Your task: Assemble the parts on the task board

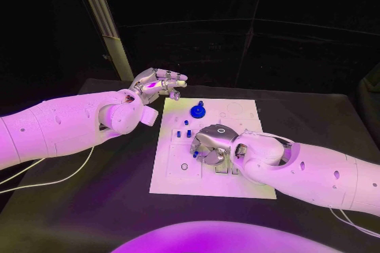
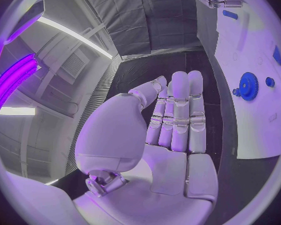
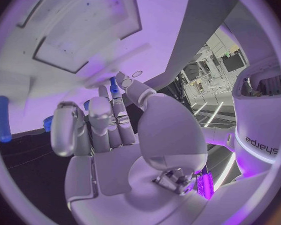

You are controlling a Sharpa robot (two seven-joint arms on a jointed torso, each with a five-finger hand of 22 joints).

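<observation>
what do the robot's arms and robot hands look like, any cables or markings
Two smooth white arms with rounded shells and bulbous wrist joints. Each ends in a silver metallic, segmented robot hand: left, right. Thin pale cables trail from both arms onto the black table. Dark lettering marks the robot's white shell in the right wrist view.

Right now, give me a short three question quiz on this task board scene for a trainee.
1. True or false: the left hand is holding the blue gear.
2. Which hand is over the middle of the task board? A) left B) right C) neither
3. Fill in: the blue gear sits on the far part of the white ____.

Key: 1 false, the left hand hangs off the board's far left corner with its fingers straight and nothing in it. 2 B, the right hand. 3 board.
</observation>
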